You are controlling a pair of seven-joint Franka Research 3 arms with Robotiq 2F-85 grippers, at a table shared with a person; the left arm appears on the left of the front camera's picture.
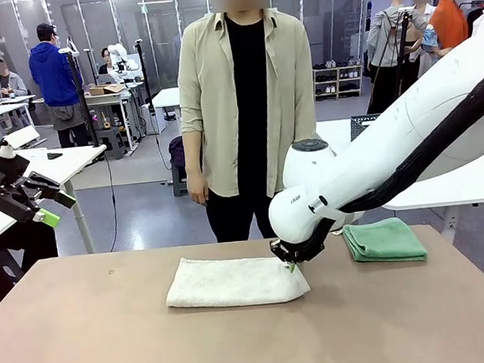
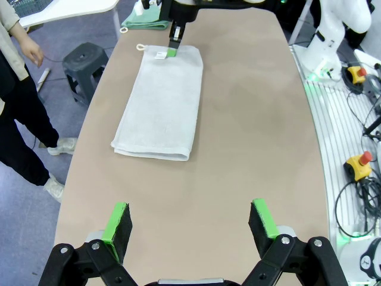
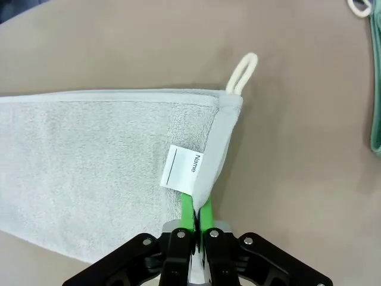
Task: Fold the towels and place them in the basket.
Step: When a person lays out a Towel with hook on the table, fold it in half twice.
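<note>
The cream-white towel lies flat in the middle of the desk, already doubled into a long strip, which suggests one fold is done and a second, across its length, is the step in hand. The right gripper is down at the towel's end nearest the green towel, its jaws pinched shut on the edge there. In the right wrist view the green pads close on the hem just below the small white name tag, with the hanging loop sticking out from the corner beyond. Holding it by that short edge makes sense: from there the end can be lifted and carried over to meet the far end.

The left gripper hangs raised and well apart from the cloth, off the desk's left side, its jaws spread wide with nothing between them; the left wrist view looks down past its pads at bare desk. It seems to be waiting or keeping clear.

The green towel sits folded near the desk's far right corner. A person stands at the far side, arms down, not touching anything.

How many layers the right gripper has caught cannot be told. The dark latticed thing behind the right arm may be the basket, but it is mostly hidden.
</note>
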